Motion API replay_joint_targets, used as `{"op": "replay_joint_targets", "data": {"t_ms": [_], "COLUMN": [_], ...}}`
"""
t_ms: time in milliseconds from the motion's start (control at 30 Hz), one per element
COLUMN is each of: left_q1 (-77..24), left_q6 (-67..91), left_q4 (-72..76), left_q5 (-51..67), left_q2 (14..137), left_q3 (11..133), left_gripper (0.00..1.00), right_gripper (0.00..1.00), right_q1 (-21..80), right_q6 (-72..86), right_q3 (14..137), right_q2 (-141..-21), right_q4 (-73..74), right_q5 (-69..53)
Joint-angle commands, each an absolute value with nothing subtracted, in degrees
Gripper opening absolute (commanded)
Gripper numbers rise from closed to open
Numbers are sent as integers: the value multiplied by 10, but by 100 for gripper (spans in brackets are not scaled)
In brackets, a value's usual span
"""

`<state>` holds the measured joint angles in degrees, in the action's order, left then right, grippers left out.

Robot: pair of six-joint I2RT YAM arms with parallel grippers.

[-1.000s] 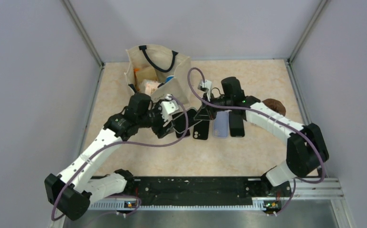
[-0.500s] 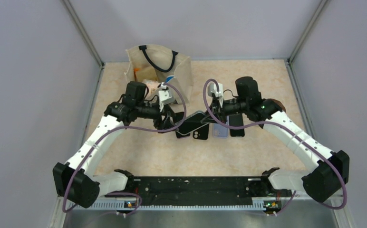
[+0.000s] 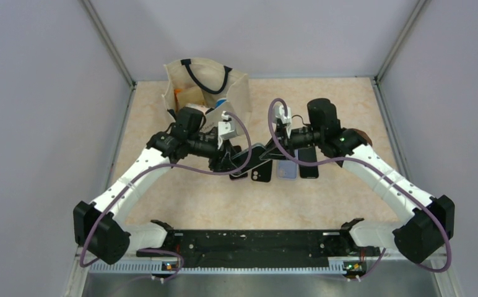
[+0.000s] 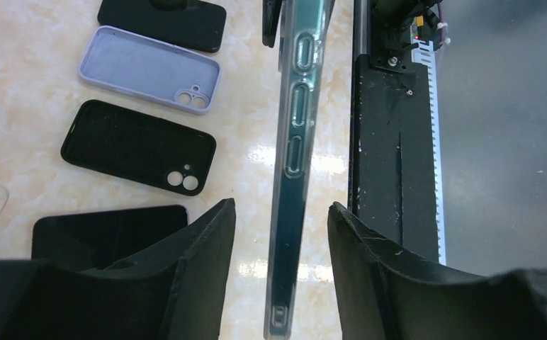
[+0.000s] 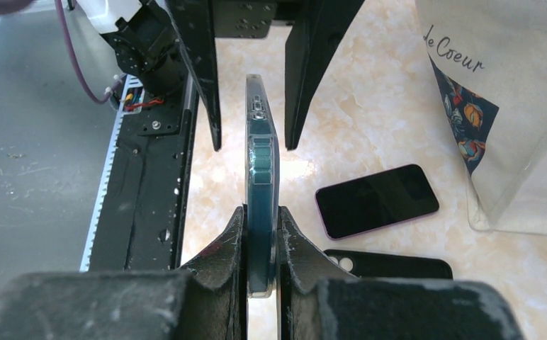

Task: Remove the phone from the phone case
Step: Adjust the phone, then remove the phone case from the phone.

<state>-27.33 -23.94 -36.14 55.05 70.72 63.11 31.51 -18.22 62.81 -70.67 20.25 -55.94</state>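
Marbled beige tabletop [image 3: 323,204] lies below; my right gripper [image 5: 262,234] pinches the slim phone [image 5: 261,170] in its glossy clear case [image 4: 295,127] edge-on, while my left gripper [image 4: 281,209] straddles it, fingers apart, not touching.

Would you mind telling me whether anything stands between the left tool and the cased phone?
Nothing visible does. The left tool straddles the cased phone with open gaps either side; the right tool is shut on its far end.
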Motion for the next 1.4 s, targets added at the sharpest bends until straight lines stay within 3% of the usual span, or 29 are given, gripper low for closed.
{"op": "replay_joint_targets", "data": {"t_ms": [0,200,267,333,433,567,700,1233,1367], "left_q1": [-281,-285,-285,-286,-290,-311,-329,-337,-338], "left_q6": [-235,-239,-239,-236,-249,-267,-271,-269,-269], "left_q4": [-335,-336,-337,-336,-347,-354,-350,-332,-329], "left_q5": [563,567,570,569,560,520,493,474,471], "left_q2": [723,735,735,735,733,718,711,687,681], "left_q3": [634,634,634,634,633,626,621,604,597], "left_gripper": [53,38,24,1,0,0,0,0,0], "right_gripper": [0,0,0,0,0,37,50,49,43], "right_q1": [318,317,317,317,316,316,315,303,302], "right_q6": [-161,-155,-154,-150,-140,-120,-87,-48,-34], "right_q3": [669,664,660,655,645,637,635,604,602], "right_q2": [-704,-700,-699,-697,-693,-694,-704,-732,-744], "right_q4": [135,127,124,117,104,91,65,35,21], "right_q5": [-602,-605,-605,-603,-599,-594,-606,-647,-657]}}
